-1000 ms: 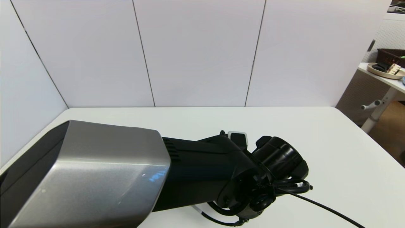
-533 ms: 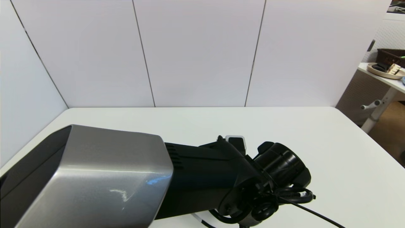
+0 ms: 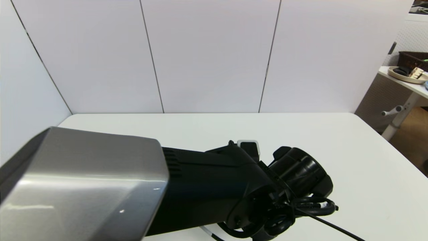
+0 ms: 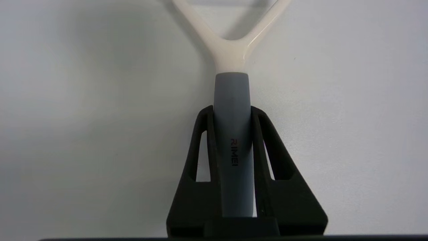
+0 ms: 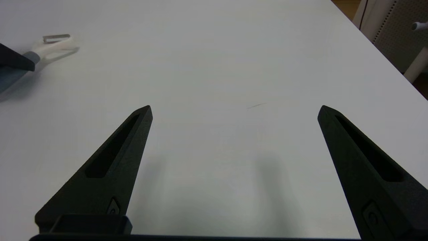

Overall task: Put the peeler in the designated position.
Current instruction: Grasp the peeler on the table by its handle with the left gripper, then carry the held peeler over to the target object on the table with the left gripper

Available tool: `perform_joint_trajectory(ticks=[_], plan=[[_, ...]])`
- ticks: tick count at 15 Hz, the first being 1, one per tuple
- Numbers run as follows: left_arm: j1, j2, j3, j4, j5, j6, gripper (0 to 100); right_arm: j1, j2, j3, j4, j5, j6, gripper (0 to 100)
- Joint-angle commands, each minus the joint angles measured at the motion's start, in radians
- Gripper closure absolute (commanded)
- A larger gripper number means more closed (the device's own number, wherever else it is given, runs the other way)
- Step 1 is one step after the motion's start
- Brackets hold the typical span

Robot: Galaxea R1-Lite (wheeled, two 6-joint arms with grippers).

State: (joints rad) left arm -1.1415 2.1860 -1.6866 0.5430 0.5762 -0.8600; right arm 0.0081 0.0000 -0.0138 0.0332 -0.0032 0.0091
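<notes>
On the left of the head view my left arm fills most of the picture and hides its own fingers. The wrist view settles it: the left gripper is clamped on the dark grey handle of the peeler, one finger on each side, the cream fork pointing away over the white table. The right wrist view shows the forked head low over its shadow; I cannot tell whether it touches the surface.

I see no mark for the designated position, so I judge the spot by eye. To do this well I would lower the arm slowly until the peeler lies flat, then part the fingers and lift straight up, so the handle does not roll or get dragged.

On the right, the right gripper hangs low above bare table, fingers spread wide and holding nothing, well apart from the peeler.
</notes>
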Motion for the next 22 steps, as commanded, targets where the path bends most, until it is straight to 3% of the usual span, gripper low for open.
perform_joint_trajectory(ticks=[1,6,9,12,16,20,22], plan=[[0.032,-0.158,-0.001,0.022,0.045,0.059,100,0.001,0.002,0.0,0.001,0.0,0.0,0],[0.235,-0.466,0.001,0.169,0.07,0.279,100,0.001,0.002,0.0,-0.001,0.0,0.0,0],[0.577,-0.661,-0.002,0.138,0.07,0.745,100,0.0,0.002,0.0,-0.001,0.0,0.0,0],[0.859,-0.706,-0.016,-0.064,0.045,1.125,100,0.001,0.002,0.0,-0.001,0.0,0.0,0],[1.031,-0.634,-0.2,-0.041,-0.343,1.515,100,0.0,0.002,0.0,-0.001,0.0,0.0,0],[1.062,-0.546,-0.265,0.035,-0.647,1.797,100,0.0,0.002,0.0,-0.001,0.0,0.0,0],[1.088,-0.508,-0.268,0.052,-0.75,1.949,100,0.001,0.002,0.0,0.001,0.0,0.0,0]])
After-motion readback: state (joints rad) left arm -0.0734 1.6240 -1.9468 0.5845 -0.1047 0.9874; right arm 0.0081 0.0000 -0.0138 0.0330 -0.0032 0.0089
